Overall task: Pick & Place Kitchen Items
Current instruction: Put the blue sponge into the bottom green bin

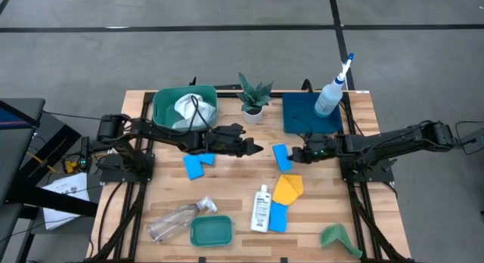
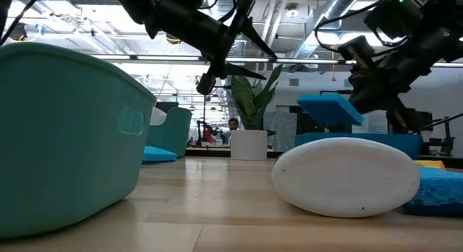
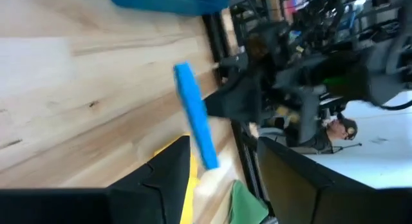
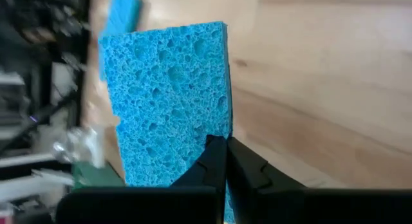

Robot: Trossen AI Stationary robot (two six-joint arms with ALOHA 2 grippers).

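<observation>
From overhead I see my left gripper (image 1: 257, 149) above the tabletop (image 1: 227, 195) just beside the potted plant (image 1: 252, 99), jaws spread, nothing in them. My right gripper (image 1: 292, 154) sits on the plant's other side, jaws pinching a blue sponge (image 1: 281, 157); its wrist view shows that thin-edge grip (image 4: 168, 98).

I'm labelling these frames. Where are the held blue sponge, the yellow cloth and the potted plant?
Held blue sponge (image 4: 168, 95), right wrist view: its porous face.
Yellow cloth (image 1: 288, 188), high view: middle of the fold.
Potted plant (image 1: 252, 114), high view: its white pot.
</observation>
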